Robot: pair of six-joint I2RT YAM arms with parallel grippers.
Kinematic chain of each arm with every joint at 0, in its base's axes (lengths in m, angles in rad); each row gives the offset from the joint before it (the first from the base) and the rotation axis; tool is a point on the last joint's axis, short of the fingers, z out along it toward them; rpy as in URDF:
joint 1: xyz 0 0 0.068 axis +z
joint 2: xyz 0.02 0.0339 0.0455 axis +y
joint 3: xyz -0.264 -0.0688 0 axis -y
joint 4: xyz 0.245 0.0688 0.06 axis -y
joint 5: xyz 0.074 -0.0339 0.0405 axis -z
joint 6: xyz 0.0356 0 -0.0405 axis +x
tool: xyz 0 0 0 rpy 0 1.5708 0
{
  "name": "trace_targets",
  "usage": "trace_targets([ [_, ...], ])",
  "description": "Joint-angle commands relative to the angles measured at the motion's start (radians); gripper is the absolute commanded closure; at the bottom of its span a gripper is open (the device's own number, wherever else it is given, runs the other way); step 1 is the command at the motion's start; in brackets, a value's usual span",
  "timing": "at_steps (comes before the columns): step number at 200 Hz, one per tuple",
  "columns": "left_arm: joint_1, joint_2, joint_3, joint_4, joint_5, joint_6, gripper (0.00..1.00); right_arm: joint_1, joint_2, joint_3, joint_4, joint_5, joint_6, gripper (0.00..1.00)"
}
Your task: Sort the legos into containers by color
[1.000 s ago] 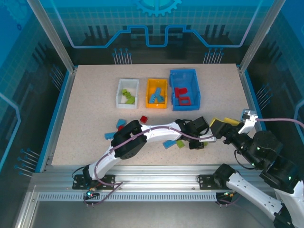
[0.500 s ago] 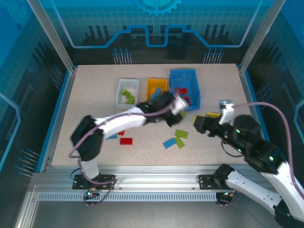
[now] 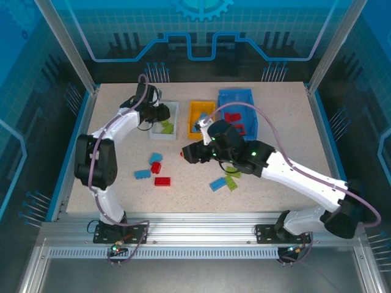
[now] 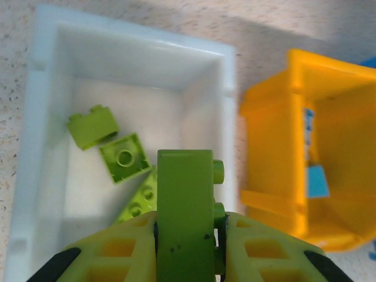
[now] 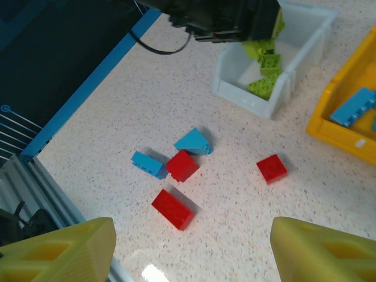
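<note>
My left gripper is shut on a lime green brick and holds it upright over the white bin, where other green bricks lie. From above, the left gripper sits at that white bin. My right gripper is open and hangs above the table. Below and ahead of it lie a long red brick, a red cube, another red brick and two light blue bricks. The orange bin holds light blue bricks, and the blue bin holds red ones.
A light blue brick and two green bricks lie on the table under the right arm. The left arm runs along the table's left side. Blue rails edge the table.
The left arm has swung from the table's middle right to the white bin with the green brick. The right arm has reached from the right edge across to the middle.
</note>
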Motion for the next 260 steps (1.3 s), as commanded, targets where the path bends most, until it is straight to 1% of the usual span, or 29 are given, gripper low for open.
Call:
trace_targets([
  [1, 0.023, 0.088, 0.108, -0.081, 0.062, -0.062, 0.79, 0.004, 0.049, 0.044, 0.075, 0.038, -0.033, 0.28],
  [29, 0.034, 0.187, 0.193, -0.085, 0.099, -0.075, 0.77, 0.003, 0.070, 0.031, 0.093, 0.035, -0.027, 0.28],
  [48, 0.033, 0.220, 0.223, -0.087, 0.102, -0.081, 0.75, -0.004, 0.071, 0.012, 0.097, 0.030, -0.019, 0.28],
  [67, 0.033, 0.227, 0.224, -0.081, 0.111, -0.086, 0.62, -0.014, 0.075, -0.009, 0.100, 0.018, -0.018, 0.28],
  [97, 0.033, 0.172, 0.182, -0.068, 0.122, -0.095, 0.48, -0.060, 0.111, -0.022, 0.041, 0.008, -0.047, 0.27],
  [129, 0.031, 0.057, 0.095, -0.040, 0.135, -0.120, 0.40, -0.088, 0.216, 0.009, -0.049, 0.010, -0.114, 0.25],
  [147, 0.025, -0.044, 0.019, -0.016, 0.134, -0.146, 0.36, -0.088, 0.352, 0.100, -0.138, 0.018, -0.117, 0.25],
  [159, 0.013, -0.126, -0.045, -0.002, 0.123, -0.156, 0.34, -0.079, 0.442, 0.160, -0.164, 0.006, -0.138, 0.24],
  [179, -0.010, -0.281, -0.172, 0.009, 0.109, -0.185, 0.32, -0.065, 0.565, 0.249, -0.201, 0.041, -0.210, 0.20],
  [206, -0.049, -0.520, -0.368, 0.023, 0.080, -0.229, 0.31, -0.080, 0.733, 0.400, -0.304, 0.104, -0.303, 0.18],
  [224, -0.065, -0.679, -0.472, 0.007, 0.076, -0.266, 0.30, -0.095, 0.813, 0.474, -0.339, 0.118, -0.346, 0.17],
  [238, -0.076, -0.796, -0.542, -0.004, 0.090, -0.305, 0.29, -0.106, 0.863, 0.525, -0.356, 0.092, -0.372, 0.18],
  [249, -0.083, -0.891, -0.595, -0.013, 0.101, -0.343, 0.28, -0.112, 0.901, 0.566, -0.373, 0.086, -0.385, 0.19],
  [260, -0.092, -0.982, -0.639, -0.031, 0.106, -0.374, 0.26, -0.115, 0.933, 0.607, -0.391, 0.090, -0.395, 0.23],
])
